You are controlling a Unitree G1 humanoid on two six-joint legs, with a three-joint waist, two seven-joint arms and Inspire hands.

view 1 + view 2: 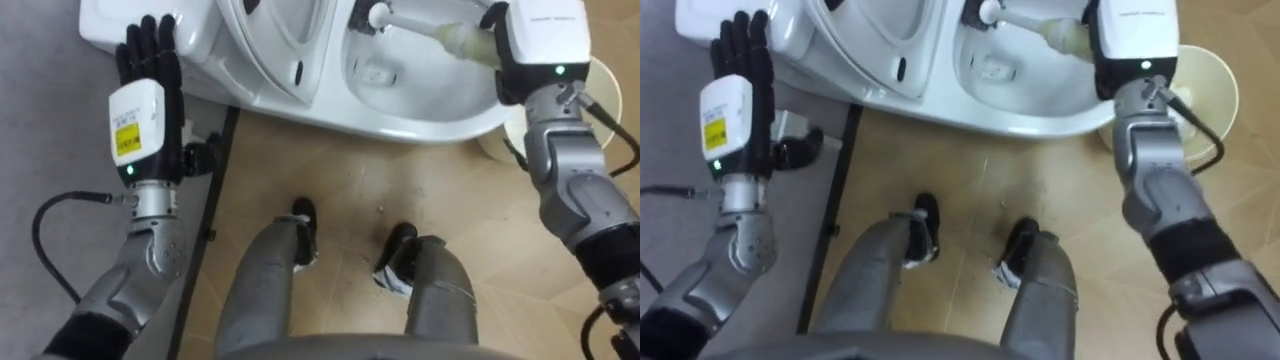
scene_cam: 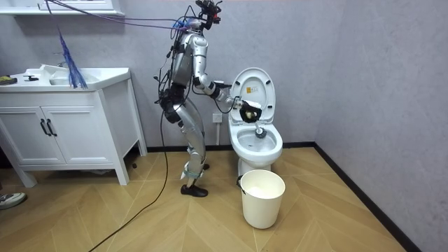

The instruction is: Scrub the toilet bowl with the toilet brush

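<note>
From the head camera I looked down on the wood floor (image 1: 420, 190), where the robot stood close against the side of the toilet (image 1: 400, 125). The left hand (image 1: 140, 100) was at the upper left, fingers straight and together, their tips over the edge of the tank (image 1: 100, 25). I could not tell whether they touched it. On the right, the right hand (image 1: 540, 45) reached over the bowl's rim. Most of its fingers sat under the white back cover, but as far as I could make out they were curled round the handle of the brush (image 1: 420, 25). The brush lay nearly level across the bowl, its head down inside near the far wall. A pale bucket (image 1: 1215, 80) stood on the floor just beyond the right forearm. In the room view the lid (image 2: 253, 84) stood upright against the wall, the bucket stood in front of the toilet, and a white cabinet (image 2: 63, 133) stood well apart at the room view's left.
</note>
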